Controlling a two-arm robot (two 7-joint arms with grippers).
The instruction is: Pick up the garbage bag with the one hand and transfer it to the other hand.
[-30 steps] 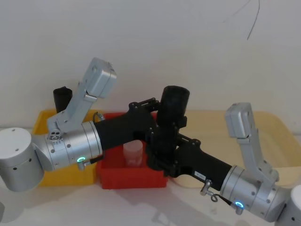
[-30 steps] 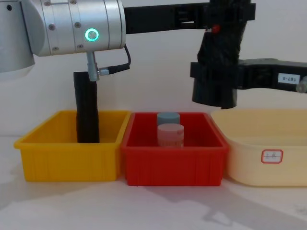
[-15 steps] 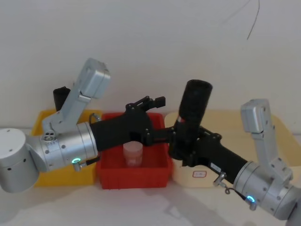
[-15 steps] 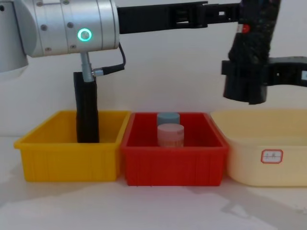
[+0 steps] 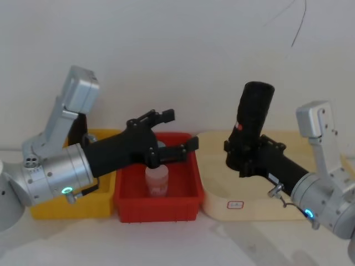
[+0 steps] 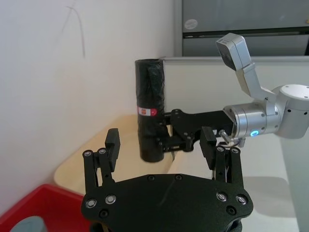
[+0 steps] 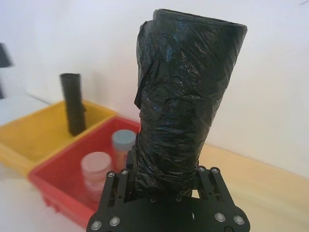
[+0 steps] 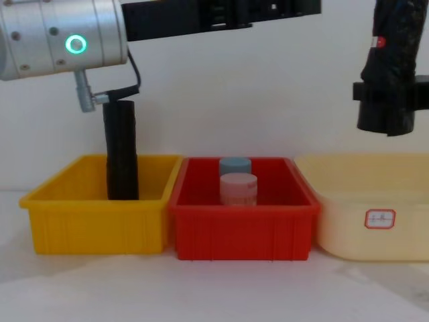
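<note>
The garbage bag (image 5: pixel 254 111), a thick crinkled black roll with a red dot, stands upright in the air over the cream tub (image 5: pixel 217 185). My right gripper (image 5: pixel 244 158) is shut on its lower part; the right wrist view shows the roll (image 7: pixel 183 96) rising from between that gripper's (image 7: pixel 164 179) fingers. My left gripper (image 5: pixel 178 132) hangs open and empty over the red bin (image 5: pixel 155 206), apart from the bag. From the left wrist, the bag (image 6: pixel 149 106) stands well beyond the spread fingers (image 6: pixel 112 142). In the chest view the bag (image 8: pixel 392 67) hangs high at the right.
A yellow bin (image 8: pixel 94 228) at the left holds a slimmer plain black roll (image 8: pixel 120 151). The red bin (image 8: pixel 241 231) in the middle holds a pink jar (image 8: pixel 238 188) and a grey-blue jar (image 8: pixel 234 164). The cream tub (image 8: pixel 362 228) stands at the right, against a white wall.
My right gripper has carried the bag to the right, from over the red bin to over the cream tub. The left gripper has let go and drawn back to the left, open.
</note>
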